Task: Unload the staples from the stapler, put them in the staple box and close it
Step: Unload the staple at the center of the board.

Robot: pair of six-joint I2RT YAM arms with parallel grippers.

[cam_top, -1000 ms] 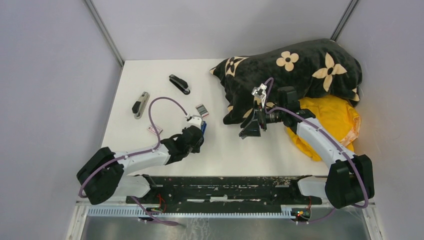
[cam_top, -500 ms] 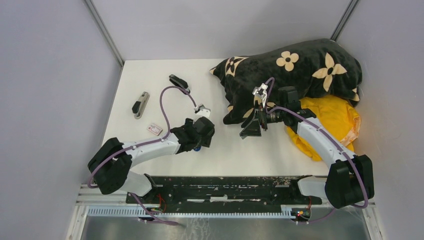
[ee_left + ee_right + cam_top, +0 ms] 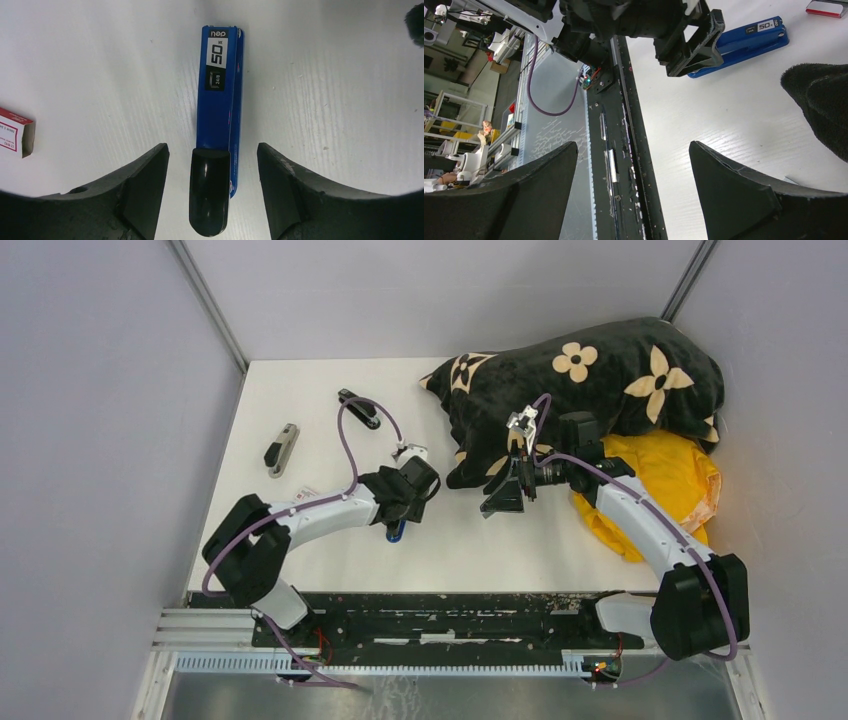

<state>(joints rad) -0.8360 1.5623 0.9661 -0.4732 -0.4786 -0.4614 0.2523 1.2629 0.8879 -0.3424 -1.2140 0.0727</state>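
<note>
Flat on the tabletop (image 3: 325,100): blue stapler (image 3: 220,90). The left claw (image 3: 211,152) hangs over the stapler's black front end, fingers apart on either side, not touching it. A white-and-red box (image 3: 12,132) lies left of the stapler. To the stapler's right, the right claw (image 3: 633,150) is spread wide and empty, beside the black blanket (image 3: 600,370).

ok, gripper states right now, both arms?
Left gripper: open, jaws either side of the long blue stapler, not touching it.
Right gripper: open, empty.
</note>
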